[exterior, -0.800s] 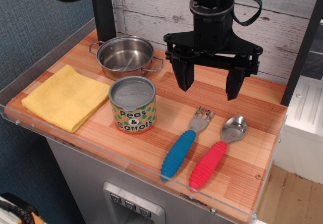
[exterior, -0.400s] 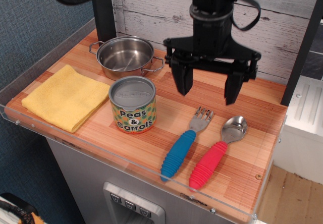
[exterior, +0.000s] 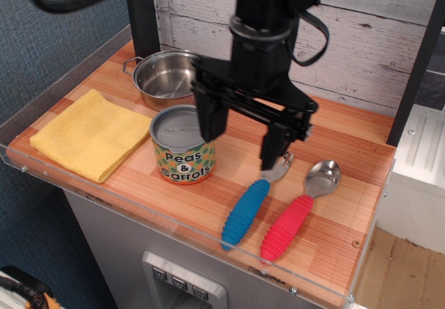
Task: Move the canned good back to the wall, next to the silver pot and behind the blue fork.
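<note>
The canned good (exterior: pixel 182 146), a short tin with a grey lid and a "Peas & Carrots" label, stands near the front middle of the wooden table. The silver pot (exterior: pixel 163 79) sits behind it by the whitewashed plank wall (exterior: pixel 361 30), partly hidden by my arm. The blue fork (exterior: pixel 249 208) lies to the can's right, its tines partly hidden behind one finger. My gripper (exterior: pixel 242 136) is open and empty, hanging just right of the can, its left finger (exterior: pixel 210 117) over the can's rear right edge.
A folded yellow cloth (exterior: pixel 89 135) lies at the left. A red-handled spoon (exterior: pixel 297 215) lies right of the fork. A clear plastic rim (exterior: pixel 174 220) edges the table front and left. A black post (exterior: pixel 142 17) stands behind the pot.
My gripper has moved left and forward, from above the fork's rear towards the can, staying open. Nothing on the table has moved.
</note>
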Robot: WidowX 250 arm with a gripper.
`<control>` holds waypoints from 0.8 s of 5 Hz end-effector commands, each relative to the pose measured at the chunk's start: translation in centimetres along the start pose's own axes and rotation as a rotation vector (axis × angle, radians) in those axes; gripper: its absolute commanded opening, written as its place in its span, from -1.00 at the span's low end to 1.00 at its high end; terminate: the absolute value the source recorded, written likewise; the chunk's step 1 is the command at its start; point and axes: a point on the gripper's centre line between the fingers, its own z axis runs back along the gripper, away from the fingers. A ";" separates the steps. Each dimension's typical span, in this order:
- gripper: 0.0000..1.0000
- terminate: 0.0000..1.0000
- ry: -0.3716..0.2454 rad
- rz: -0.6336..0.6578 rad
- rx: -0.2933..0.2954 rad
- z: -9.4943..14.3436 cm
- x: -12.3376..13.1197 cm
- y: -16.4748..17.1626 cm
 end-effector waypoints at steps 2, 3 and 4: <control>1.00 -1.00 0.136 -0.200 0.134 -0.8 -3.6 6.6; 1.00 -1.00 0.136 -0.215 0.129 -2.5 -4.0 8.8; 1.00 -1.00 0.112 -0.238 0.163 -3.6 -3.6 10.4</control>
